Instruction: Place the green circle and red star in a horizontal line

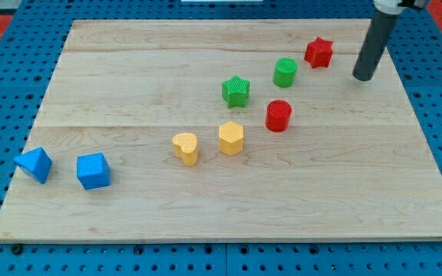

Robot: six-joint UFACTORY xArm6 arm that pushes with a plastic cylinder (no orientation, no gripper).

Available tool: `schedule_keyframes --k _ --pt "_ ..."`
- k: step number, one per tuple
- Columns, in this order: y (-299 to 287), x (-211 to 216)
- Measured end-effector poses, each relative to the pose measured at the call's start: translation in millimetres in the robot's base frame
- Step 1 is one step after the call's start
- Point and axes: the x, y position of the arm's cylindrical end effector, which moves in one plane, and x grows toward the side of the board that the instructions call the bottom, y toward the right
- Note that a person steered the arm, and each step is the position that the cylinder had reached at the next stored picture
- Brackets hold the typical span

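Observation:
The green circle [285, 72] stands on the wooden board [129, 61] at the upper right. The red star [318, 52] lies just up and to the right of it, a small gap between them. My tip [363, 77] rests on the board to the right of both, about a block's width right of the red star and slightly lower. It touches no block.
A green star [236, 90] sits left of and below the green circle. A red circle [278, 116] lies below it. A yellow hexagon [231, 139] and a yellow heart [185, 148] sit mid-board. A blue triangle [34, 164] and a blue cube [93, 170] sit at the lower left.

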Motion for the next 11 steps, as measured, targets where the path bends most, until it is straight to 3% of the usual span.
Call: schedule_keyframes --k 3,6,7,9,10,11 --pt "9 -1" --pt "-43 -2" --pt "-111 12" --pt "-205 -32" --pt "-181 -28" --pt "-120 -27"
